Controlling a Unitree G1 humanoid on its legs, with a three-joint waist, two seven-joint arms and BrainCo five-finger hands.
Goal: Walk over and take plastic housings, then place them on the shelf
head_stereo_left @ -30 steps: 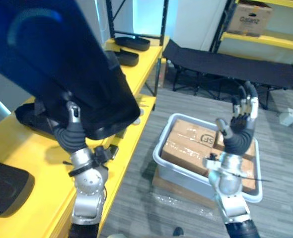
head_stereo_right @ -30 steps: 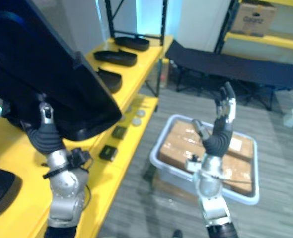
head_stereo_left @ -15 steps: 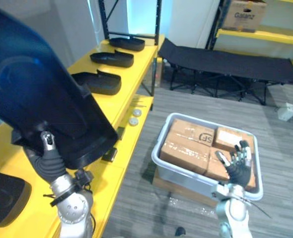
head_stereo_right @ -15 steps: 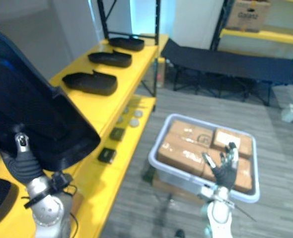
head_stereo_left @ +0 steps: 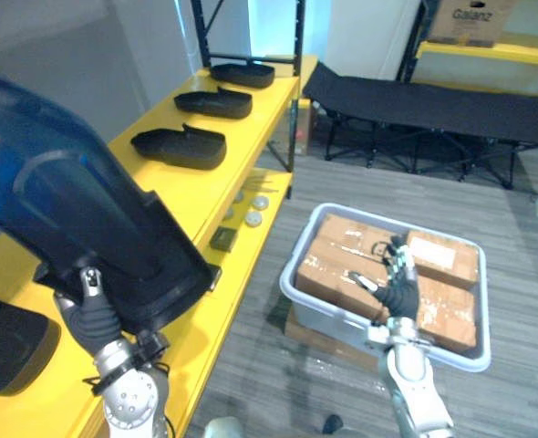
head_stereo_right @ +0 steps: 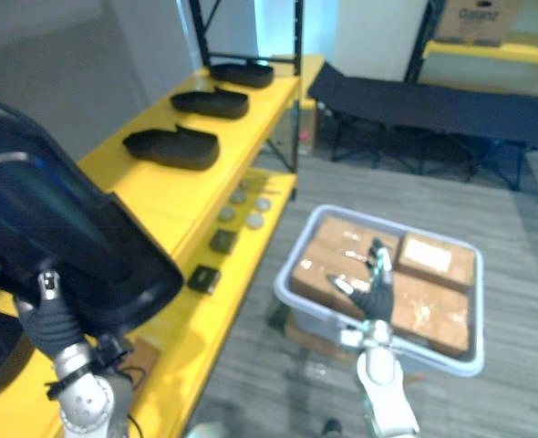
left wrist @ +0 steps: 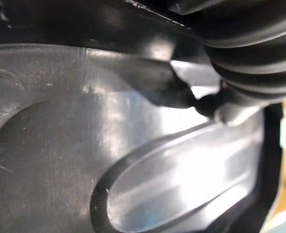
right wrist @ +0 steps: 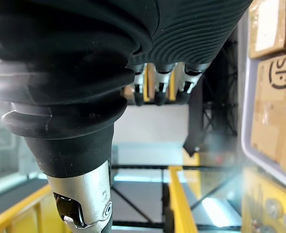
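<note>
Left hand [head_stereo_left: 88, 315]: clenched on the low rim of a big dark plastic housing [head_stereo_left: 59, 210]; the thumb lies on its inner face, and in the left wrist view a dark fingertip rests on its glossy inner face.
Held housing: raised off the yellow shelf [head_stereo_left: 173, 192] and tilted, open side towards the robot; its low corner comes close to the shelf's front edge.
Right hand [head_stereo_left: 399, 294]: released, fingers straight and spread, holding nothing, raised in front of the grey tote [head_stereo_left: 319, 308].
Tote: on a cardboard box on the floor, well apart from the shelf, packed with cardboard boxes [head_stereo_left: 342, 265] lying flat to its rim.
Shelf top: three dark housings in a row along it, near [head_stereo_left: 179, 146], middle [head_stereo_left: 213, 100], far [head_stereo_left: 243, 73], each apart from the next; one more housing [head_stereo_left: 9, 342] lies just beside the left arm.
Lower board [head_stereo_left: 242, 251]: juts out past the top's edge towards the tote, carrying small grey discs [head_stereo_left: 255, 210] and a small dark block [head_stereo_left: 223, 239].
Open room: a strip of grey plank floor [head_stereo_left: 269, 356] runs between the lower board's edge and the tote; a wider stretch lies between the tote and a black folding cot [head_stereo_left: 433, 100].
Writing: dark printed marks and a white label [head_stereo_left: 433, 251] on the box tops; print on a carton [head_stereo_left: 474, 18] on the far shelf [head_stereo_left: 488, 50]. None of it is read here.
</note>
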